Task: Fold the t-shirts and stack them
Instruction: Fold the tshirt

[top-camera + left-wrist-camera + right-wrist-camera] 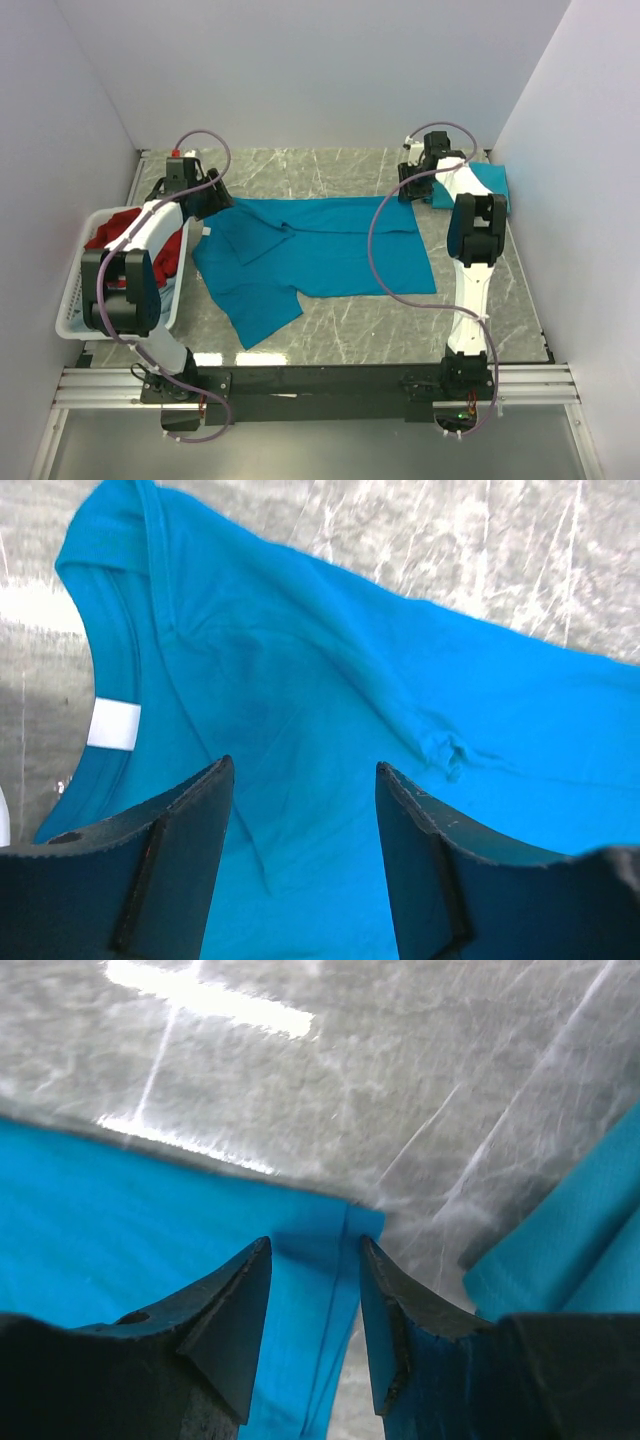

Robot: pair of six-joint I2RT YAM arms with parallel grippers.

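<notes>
A teal-blue t-shirt (330, 255) lies spread on the marble table, one sleeve folded in over its chest. My left gripper (207, 197) hovers at the shirt's far left, over the neck end. In the left wrist view the left gripper (305, 770) is open, with only flat cloth under the gap and the white neck label (113, 725) to its left. My right gripper (412, 187) is at the shirt's far right corner. There the right gripper (315, 1245) is open and straddles the hem corner (345, 1228), which lies flat. A red t-shirt (125, 232) sits in the basket.
A white slatted basket (72, 305) stands at the left table edge beside the left arm. A folded teal t-shirt (490, 183) (575, 1250) rests at the far right, just beyond the right gripper. White walls close in on three sides.
</notes>
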